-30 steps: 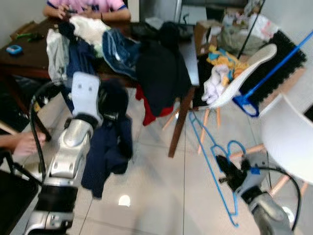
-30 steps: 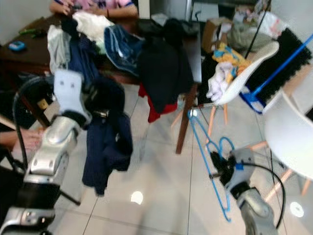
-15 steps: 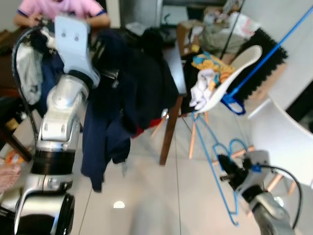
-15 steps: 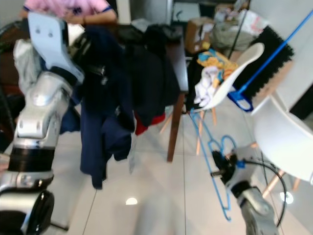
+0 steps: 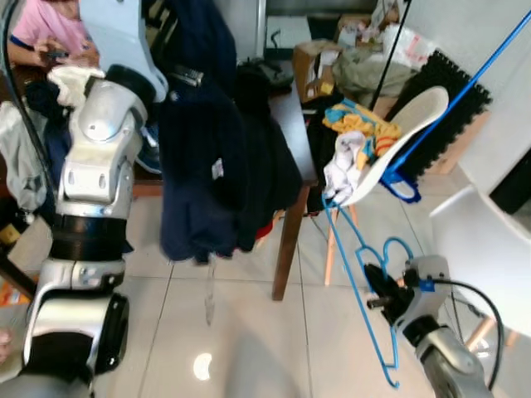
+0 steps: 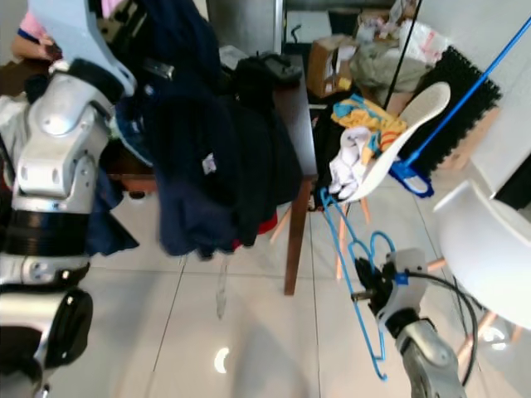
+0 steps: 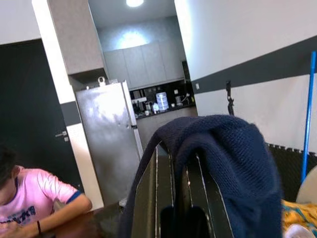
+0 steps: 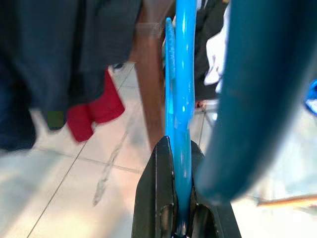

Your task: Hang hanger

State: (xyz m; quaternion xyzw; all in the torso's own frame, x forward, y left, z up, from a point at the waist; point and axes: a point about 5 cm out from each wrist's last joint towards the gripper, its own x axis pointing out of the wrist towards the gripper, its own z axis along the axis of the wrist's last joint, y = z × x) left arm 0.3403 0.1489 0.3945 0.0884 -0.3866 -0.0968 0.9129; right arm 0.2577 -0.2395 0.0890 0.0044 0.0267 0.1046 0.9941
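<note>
A navy sweater [image 5: 199, 157] has been lifted higher beside the table [image 5: 292, 124], draped over the left gripper [image 7: 181, 198]; whether those fingers pinch it cannot be told. The blue hanger [image 5: 357, 274] stays pinched in the right gripper [image 5: 375, 292], ready for the garment.

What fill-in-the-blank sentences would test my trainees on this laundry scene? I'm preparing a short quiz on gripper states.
1. The right gripper is shut on a hanger whose colour is ____.
2. The left gripper holds up a navy garment, which is draped ____ its fingers.
3. The white chair beside the dark wooden table carries a heap of ____.
4. A person in a ____ shirt sits at the table.

Missing words: blue; over; clothes; pink
</note>
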